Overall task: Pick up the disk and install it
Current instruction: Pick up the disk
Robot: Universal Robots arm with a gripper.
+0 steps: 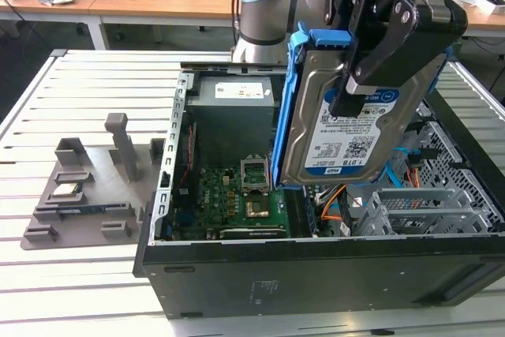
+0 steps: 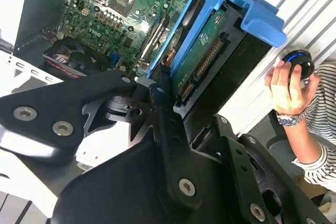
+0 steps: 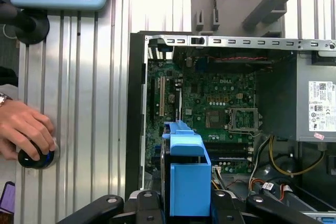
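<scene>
Bench [image 1: 79,290]: slatted metal top; it carries the computer case and the fixture plate.
Computer case [image 1: 316,274]: black tower lying on its side with the side panel off, so the interior faces up.
Drive cage [image 1: 426,207]: grey perforated metal, near corner of the case on the exterior view's right, with orange cables [image 1: 331,203] just beside it.
Hand [image 1: 347,94]: clamped on the disk. One black finger [image 1: 347,104] presses the label face and the other is behind the disk; both wrist views show the fingers on opposite faces.
Disk [image 1: 331,128]: silver drive in a blue carrier, held upright on edge above the open case, between the motherboard and the drive cage. It also shows in the second wrist view [image 2: 202,51] and the first wrist view [image 3: 189,182].
Motherboard [image 1: 229,195]: green, flat on the case floor, left of the disk.
Fixture plate [image 1: 87,195]: grey, on the bench left of the case, with a small silver chip [image 1: 65,190] seated on it.
Power supply [image 1: 233,104]: grey box, far end of the case.
Arm base [image 1: 264,13]: pale blue joint, far side of the case.
Person's hand [image 3: 23,129]: rests on a black knob [image 3: 34,158] on the bench, apart from the case.
</scene>
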